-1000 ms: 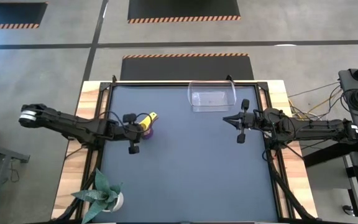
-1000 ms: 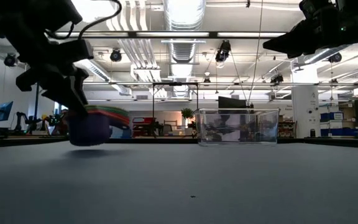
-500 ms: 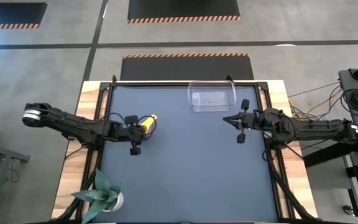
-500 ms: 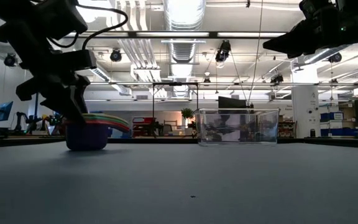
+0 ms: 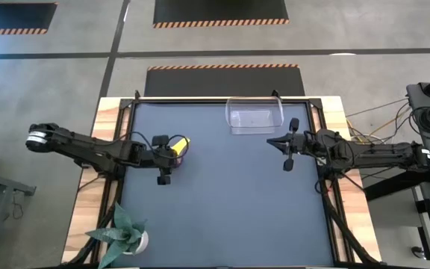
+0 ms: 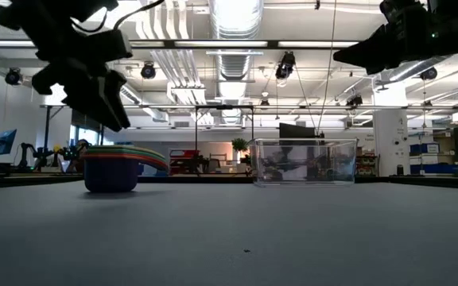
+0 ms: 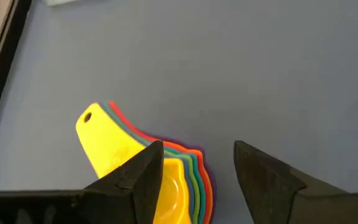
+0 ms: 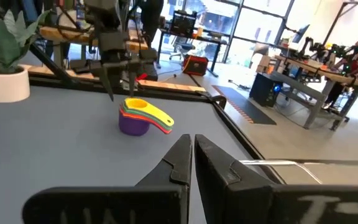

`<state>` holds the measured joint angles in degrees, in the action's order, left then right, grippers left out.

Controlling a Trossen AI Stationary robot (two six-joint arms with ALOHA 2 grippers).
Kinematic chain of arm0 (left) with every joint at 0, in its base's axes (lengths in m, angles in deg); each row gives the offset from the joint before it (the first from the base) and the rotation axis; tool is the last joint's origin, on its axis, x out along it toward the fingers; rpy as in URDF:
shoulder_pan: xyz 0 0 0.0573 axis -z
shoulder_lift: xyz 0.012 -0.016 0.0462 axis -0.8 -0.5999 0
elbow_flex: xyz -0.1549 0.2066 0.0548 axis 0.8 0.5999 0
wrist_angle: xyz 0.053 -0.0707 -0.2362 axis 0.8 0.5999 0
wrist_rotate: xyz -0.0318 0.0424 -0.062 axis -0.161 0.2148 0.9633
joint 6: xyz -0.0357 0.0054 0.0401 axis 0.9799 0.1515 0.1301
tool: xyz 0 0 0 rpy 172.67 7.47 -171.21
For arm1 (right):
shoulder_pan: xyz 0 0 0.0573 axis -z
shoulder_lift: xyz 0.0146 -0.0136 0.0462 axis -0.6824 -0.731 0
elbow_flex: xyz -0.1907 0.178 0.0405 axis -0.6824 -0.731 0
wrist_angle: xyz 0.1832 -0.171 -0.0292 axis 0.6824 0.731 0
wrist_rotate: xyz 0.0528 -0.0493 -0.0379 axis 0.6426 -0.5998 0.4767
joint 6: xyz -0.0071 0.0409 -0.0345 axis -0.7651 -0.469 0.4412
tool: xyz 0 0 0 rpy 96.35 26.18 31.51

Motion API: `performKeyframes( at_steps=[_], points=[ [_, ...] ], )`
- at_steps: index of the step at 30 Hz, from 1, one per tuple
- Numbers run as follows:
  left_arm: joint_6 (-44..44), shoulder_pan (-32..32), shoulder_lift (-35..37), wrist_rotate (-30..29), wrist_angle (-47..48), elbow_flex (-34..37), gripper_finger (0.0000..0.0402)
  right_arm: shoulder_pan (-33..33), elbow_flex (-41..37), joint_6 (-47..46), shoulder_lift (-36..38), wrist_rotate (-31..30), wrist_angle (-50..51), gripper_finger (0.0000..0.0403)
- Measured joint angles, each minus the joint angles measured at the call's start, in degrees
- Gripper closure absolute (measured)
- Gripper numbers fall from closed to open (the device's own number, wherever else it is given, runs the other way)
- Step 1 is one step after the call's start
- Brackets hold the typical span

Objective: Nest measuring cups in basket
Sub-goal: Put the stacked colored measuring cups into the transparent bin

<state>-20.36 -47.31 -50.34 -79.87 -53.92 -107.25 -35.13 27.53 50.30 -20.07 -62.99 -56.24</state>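
Observation:
The measuring cups (image 7: 135, 163) stand nested in one stack, yellow on top and purple at the bottom, the handles fanned out. The stack (image 6: 111, 167) rests with its base on the dark mat at the table's left (image 5: 178, 146). My left gripper (image 7: 197, 163) hangs open just above the stack (image 6: 116, 111), its fingers clear of it. The clear basket (image 5: 254, 116) stands on its bottom at the far edge (image 6: 303, 162). My right gripper (image 5: 271, 141) hovers shut near the basket's right front corner, pointing level toward the left (image 8: 192, 142).
A potted plant (image 5: 125, 232) stands at the table's near left corner. The mat (image 5: 222, 202) between the stack and the basket is bare. Beyond the far edge, the low view shows a workshop room.
My left gripper has set the stack of cups down flat on the mat, let go of it and risen clear above it. The stack, slightly tilted and off the mat a second ago, now stands level. My right arm has kept still.

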Motion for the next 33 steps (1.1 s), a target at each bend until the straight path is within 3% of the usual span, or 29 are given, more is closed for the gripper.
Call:
performKeyframes(
  at_steps=[6, 10, 21, 33],
  points=[
    [8.7, 0.0, -0.5, 0.4, 10.2, -5.6, 0.0222, 0.0, 4.6, 2.6, -6.0, 0.0, 0.1, 0.0394],
    [11.9, 0.1, -1.8, 4.3, 14.6, -8.6, 0.0205, 0.0, 9.0, 4.8, -10.8, 0.6, 1.5, 0.0394],
    [7.1, 0.4, -12.2, 4.9, 19.0, -10.9, 0.0109, 0.0, 16.3, 10.2, -17.4, 3.1, 3.9, 0.0394],
    [6.2, 0.3, -19.1, 0.4, 17.3, -11.2, 0.0123, 0.0, 16.6, 11.8, -17.7, 3.0, 5.5, 0.0394]
  ],
)
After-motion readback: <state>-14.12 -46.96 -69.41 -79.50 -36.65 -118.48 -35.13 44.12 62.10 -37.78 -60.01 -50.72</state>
